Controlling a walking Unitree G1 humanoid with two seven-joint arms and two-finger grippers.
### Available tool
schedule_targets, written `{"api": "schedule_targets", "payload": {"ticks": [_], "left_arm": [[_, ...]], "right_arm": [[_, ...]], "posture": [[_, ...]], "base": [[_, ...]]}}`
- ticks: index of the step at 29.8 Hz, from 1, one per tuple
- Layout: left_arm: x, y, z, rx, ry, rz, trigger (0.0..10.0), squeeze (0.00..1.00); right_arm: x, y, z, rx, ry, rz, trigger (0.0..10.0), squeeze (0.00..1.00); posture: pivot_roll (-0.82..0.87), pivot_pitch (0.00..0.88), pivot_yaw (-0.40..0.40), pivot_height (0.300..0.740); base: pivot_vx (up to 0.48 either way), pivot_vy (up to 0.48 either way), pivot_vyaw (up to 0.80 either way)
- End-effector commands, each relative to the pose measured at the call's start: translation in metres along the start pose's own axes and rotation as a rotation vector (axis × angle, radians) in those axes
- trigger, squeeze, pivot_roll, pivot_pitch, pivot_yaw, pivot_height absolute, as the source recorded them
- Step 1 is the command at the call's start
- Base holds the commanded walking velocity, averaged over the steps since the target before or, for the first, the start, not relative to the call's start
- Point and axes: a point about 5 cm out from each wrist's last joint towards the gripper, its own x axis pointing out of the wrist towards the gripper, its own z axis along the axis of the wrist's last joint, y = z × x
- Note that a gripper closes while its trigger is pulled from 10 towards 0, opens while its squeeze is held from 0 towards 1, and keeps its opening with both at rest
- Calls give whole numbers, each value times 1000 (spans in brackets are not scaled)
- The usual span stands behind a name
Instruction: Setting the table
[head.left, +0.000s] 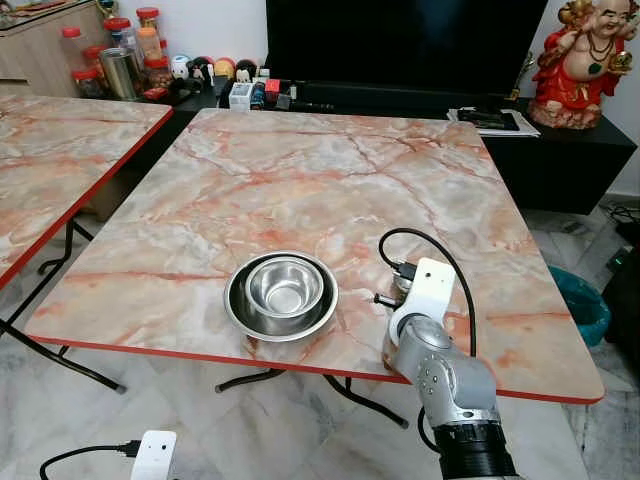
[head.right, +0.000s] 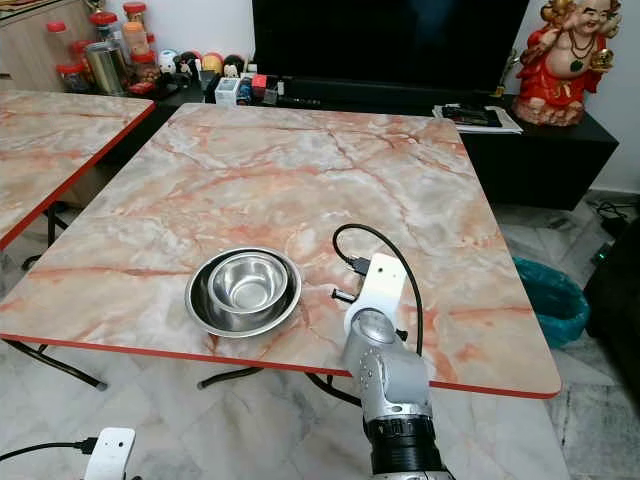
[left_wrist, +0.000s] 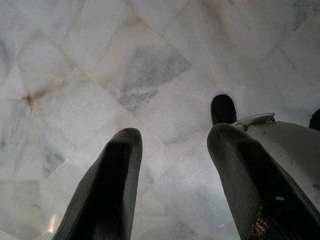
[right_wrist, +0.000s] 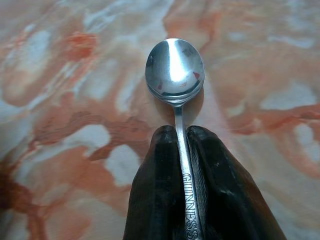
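Spoon (right_wrist: 176, 75) marked "GUINNESS", pinched in right hand (right_wrist: 182, 137)

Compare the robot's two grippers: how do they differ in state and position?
The right gripper is shut on a spoon above the marble table; the left gripper is open and holds nothing. The right works beside the steel bowls; the left hangs over the floor. Both have black fingers.

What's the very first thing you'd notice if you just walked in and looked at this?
Probably the shiny steel bowls, one nested inside the other, near the front edge of the pink marble table. Just right of them the right gripper is over the table, shut on a spoon stamped GUINNESS. The bright red laughing statue at the far right on the black cabinet also catches the eye.
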Motion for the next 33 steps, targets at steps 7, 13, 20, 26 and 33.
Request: {"api": "schedule_targets", "payload": {"ticks": [7,13,20,26,33], "left_arm": [[0,1,0,18,8,8,10000,0],[0,1,1,18,8,10,10000,0],[0,1,1,16,7,10,10000,0],[0,1,0,15,7,9,10000,0],[0,1,1,13,7,10,10000,0]], "right_arm": [[-7,24,-19,91,82,69,10000,0],[-7,25,-19,108,91,73,10000,0],[-8,24,-19,113,93,72,10000,906],[-8,24,-18,112,93,73,10000,0],[-9,25,-11,90,57,90,10000,0]], "posture": [[-12,23,-29,740],[-11,22,-29,740],[-11,22,-30,740],[-11,21,-31,740],[-9,22,-32,740]], "base": [[0,0,0],[0,0,0],[0,0,0],[0,0,0],[0,0,0]]}}
